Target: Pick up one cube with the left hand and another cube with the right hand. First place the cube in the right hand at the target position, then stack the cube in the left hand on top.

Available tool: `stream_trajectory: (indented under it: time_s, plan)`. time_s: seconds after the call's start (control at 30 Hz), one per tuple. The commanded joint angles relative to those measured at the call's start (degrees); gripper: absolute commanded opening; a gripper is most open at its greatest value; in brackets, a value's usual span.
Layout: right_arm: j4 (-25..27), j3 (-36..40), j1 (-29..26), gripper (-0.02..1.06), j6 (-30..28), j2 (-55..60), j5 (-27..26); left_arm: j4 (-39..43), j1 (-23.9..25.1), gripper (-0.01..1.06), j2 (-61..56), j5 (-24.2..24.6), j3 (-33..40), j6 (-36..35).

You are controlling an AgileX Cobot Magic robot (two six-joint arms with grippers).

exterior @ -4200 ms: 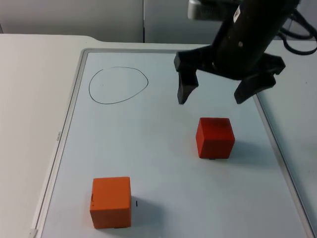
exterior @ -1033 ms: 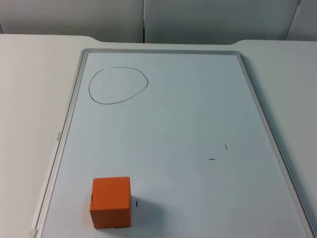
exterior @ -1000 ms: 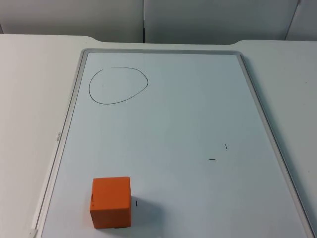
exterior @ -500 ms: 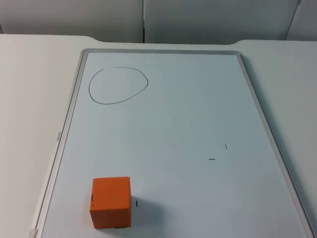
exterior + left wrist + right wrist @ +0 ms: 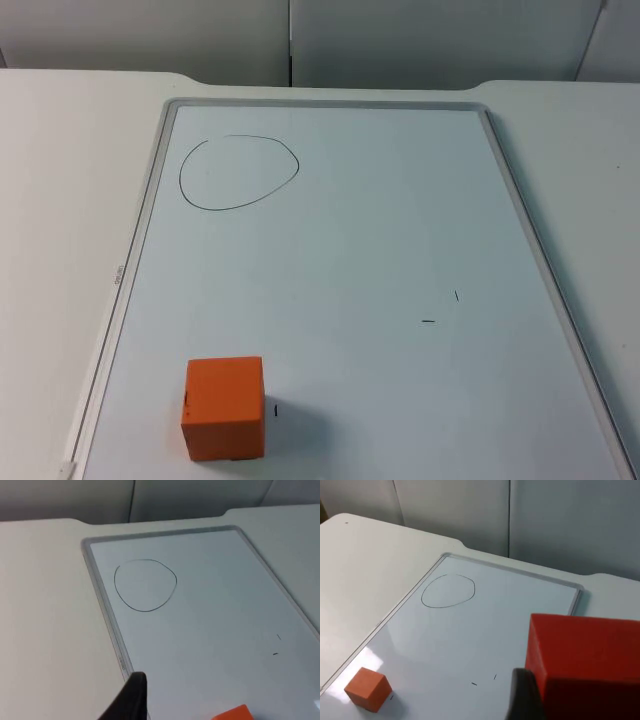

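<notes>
Right hand (image 5: 555,700): my fingers are shut on the red cube (image 5: 585,665), carried high above the board. It looms large in my right wrist view, one dark finger (image 5: 522,695) pressed to its side.

What just changed: a few seconds back the red cube sat on the right half of the whiteboard with my right hand spread above it. Now that spot shows bare board with two small pen ticks (image 5: 428,321), and the top view has stayed like this for the last second. So the first pickup is done.

Left hand: it waits above the board's near left edge; one dark fingertip (image 5: 131,700) stands in my left wrist view. I cannot tell how far open it is, and I see nothing in it.

Orange cube (image 5: 224,407): on the whiteboard (image 5: 380,230) near its front left corner, untouched, beside a short pen mark. It peeks into my left wrist view (image 5: 232,714), close to that fingertip.

Target circle (image 5: 239,172): drawn at the board's far left corner, nothing in it, well apart from the orange cube.

Counter (image 5: 60,200): white, carrying the board.

What it means: half the picking is done. I judge the left hand's grab of the orange cube comes next, before the red cube goes into the circle.
</notes>
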Motion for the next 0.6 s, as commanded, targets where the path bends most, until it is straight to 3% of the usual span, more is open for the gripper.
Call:
stream_trajectory:
  time_s: [0.0,0.43,0.57]
  plan:
    - [-0.46,0.27,0.41,0.0,-0.1,-0.33,-1.76,-2.39,0.19,1.04,3.83,-1.46,-0.73,1.73]
    - [-0.96,0.27,0.41,0.0,-0.1,-0.33,-4.27,-5.13,0.04,1.04,26.18,-3.42,-1.54,3.75]
    - [-2.04,0.27,0.41,0.0,-0.1,-0.33,-4.86,-6.06,-5.04,1.04,29.64,-8.18,-1.54,4.32]
